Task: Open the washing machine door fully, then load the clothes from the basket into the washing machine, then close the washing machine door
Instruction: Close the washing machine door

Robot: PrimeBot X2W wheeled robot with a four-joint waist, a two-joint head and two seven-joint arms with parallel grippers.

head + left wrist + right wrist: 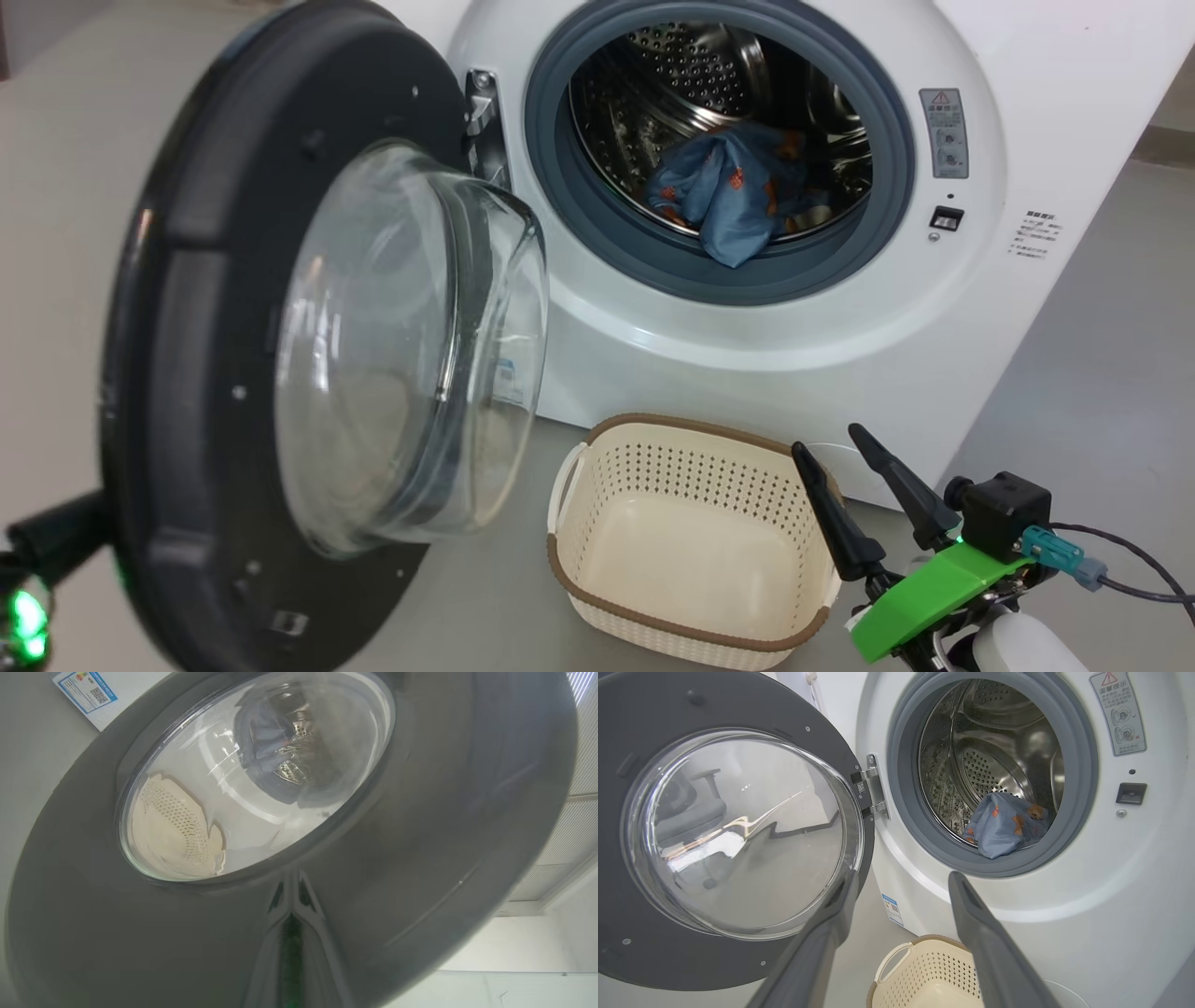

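Grey floor (1102,373) — the basket (691,476) sits just left of the spread-open right tool (828,441); left tool (290,914), closed, close behind the washing machine door (187,280).

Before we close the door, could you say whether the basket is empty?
Empty: the basket shows a bare cream floor.

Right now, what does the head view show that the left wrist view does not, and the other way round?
Head view: the open right gripper, the door hinge and the door's inner side. Left wrist view: the shut left gripper at the door's glossy outer face. Both: the washing machine door, the empty basket and the blue cloth in the drum; the wrist sees the last two through the glass.
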